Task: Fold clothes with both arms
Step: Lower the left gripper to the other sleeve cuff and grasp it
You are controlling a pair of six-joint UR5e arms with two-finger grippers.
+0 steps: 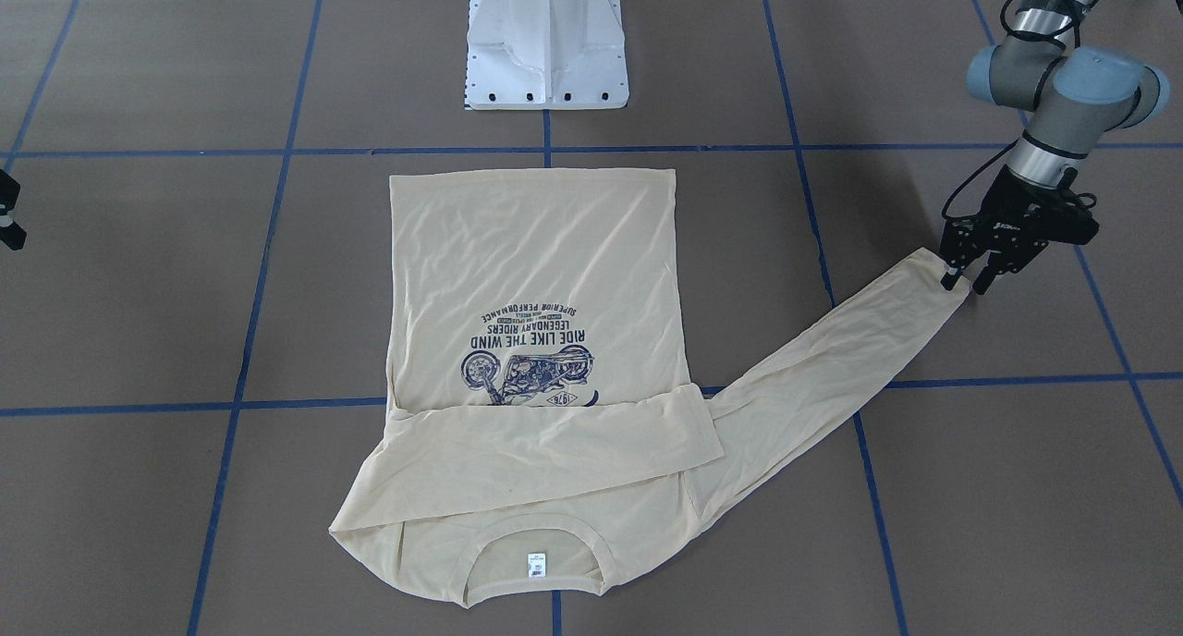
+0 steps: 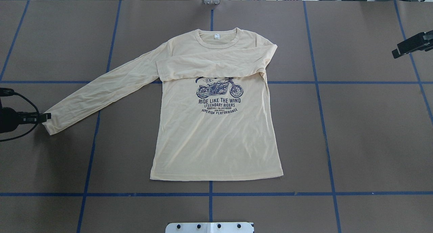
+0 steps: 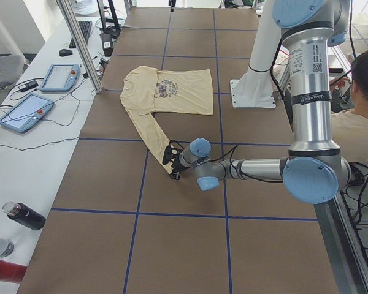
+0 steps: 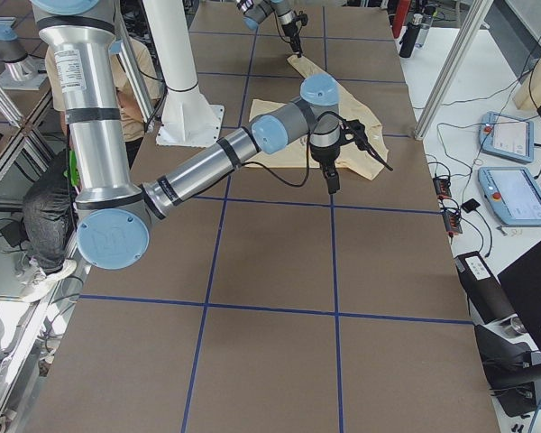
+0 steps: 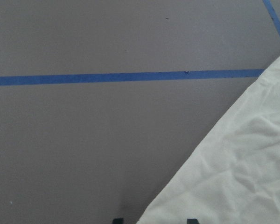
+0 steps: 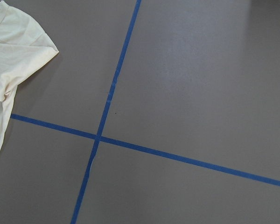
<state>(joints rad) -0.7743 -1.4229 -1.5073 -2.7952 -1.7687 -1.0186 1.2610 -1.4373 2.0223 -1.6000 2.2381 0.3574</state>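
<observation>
Left gripper point(image 1: 964, 285): low over the table point(image 2: 355, 141) at the far left, its fingers apart and straddling the corner of the cuff point(image 1: 932, 268). In the left wrist view both fingertips point(image 5: 117, 220) show, with the cloth's edge between them.
The pinch: I'd say the grip should take both layers of the cuff a bit inside the edge. The fabric looks thin, and a corner-only hold could slip.
Outstretched sleeve point(image 2: 101, 90): lies flat and slantwise from the shoulder down to that gripper, lightly creased.
The carry: looks like the step is bringing this sleeve across the chest. Lift only enough to clear the cloth, then move toward the far shoulder so the crease falls at the body's side seam and the shirt is not dragged.
T-shirt point(image 2: 216, 138): mid-table, print point(image 2: 220, 94) up, collar away from the robot, hem nearest its base.
Folded sleeve point(image 2: 209, 65): laid across the chest just above the print. The second sleeve should land on top of it, parallel.
Right gripper point(image 2: 411, 46): well apart from the shirt at the far right, over bare table. I can't tell how its fingers stand.
</observation>
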